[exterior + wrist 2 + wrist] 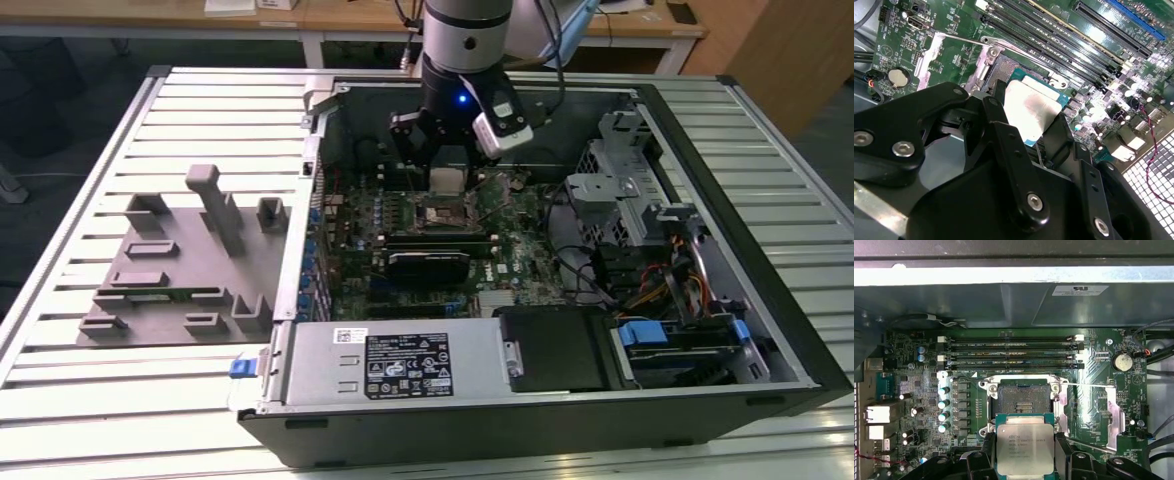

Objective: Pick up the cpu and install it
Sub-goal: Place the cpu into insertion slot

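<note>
An open black metal computer case (534, 430) with a green circuit board (1094, 385) inside lies on a pale slatted metal table (80, 400), a grey plastic block fixture (160, 290) beside it.

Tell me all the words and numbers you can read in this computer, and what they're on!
Nothing reads clearly.
The cpu, held in the gripper: faint print on its top, too small to read.
The sticker on the power supply: symbols and print, blurred.
The label on the case wall: too small.
The motherboard: tiny white markings, unreadable.

The silver-topped cpu (1025, 449) hangs level near the open socket (1024, 397).
</note>
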